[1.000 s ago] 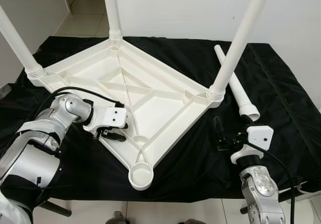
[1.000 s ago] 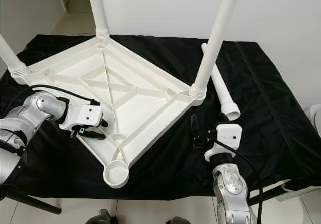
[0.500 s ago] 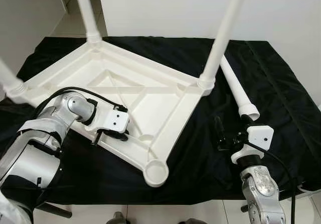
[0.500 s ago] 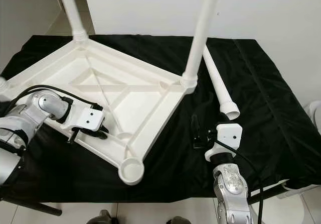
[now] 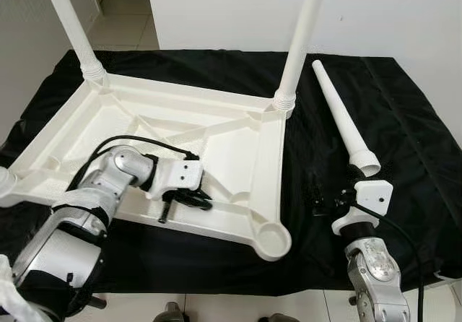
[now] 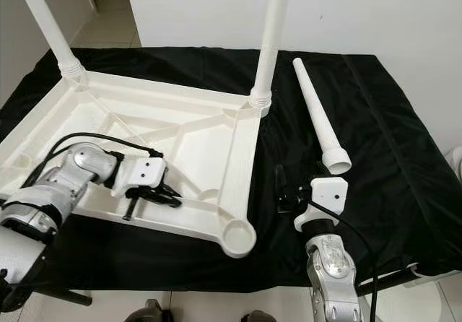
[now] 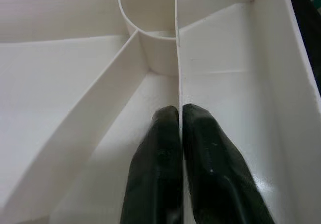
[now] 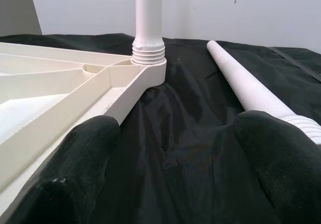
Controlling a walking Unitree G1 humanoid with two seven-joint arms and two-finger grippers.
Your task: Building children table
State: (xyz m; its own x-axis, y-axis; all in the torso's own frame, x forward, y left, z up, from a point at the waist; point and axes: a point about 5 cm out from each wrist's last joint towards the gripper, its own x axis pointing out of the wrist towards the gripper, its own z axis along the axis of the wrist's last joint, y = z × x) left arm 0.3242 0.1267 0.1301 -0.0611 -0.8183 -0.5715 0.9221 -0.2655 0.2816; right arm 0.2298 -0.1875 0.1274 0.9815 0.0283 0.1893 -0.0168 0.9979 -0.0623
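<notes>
The white tabletop (image 5: 231,131) lies upside down on the black cloth (image 5: 404,141), long axis running left to right, screwed-in legs (image 5: 299,40) pointing up. A loose leg (image 5: 343,120) lies beside it, threaded end toward the robot. The left gripper (image 5: 189,201) pinches an inner rib (image 7: 176,58); the right gripper (image 5: 315,196) hovers wide open above the cloth.

Lighting: bright, even, diffuse; shadows soft; white plastic near the left claw (image 7: 179,114) slightly overexposed; right claw (image 8: 175,148) fingertips blurred, out of focus; head views sharp.
</notes>
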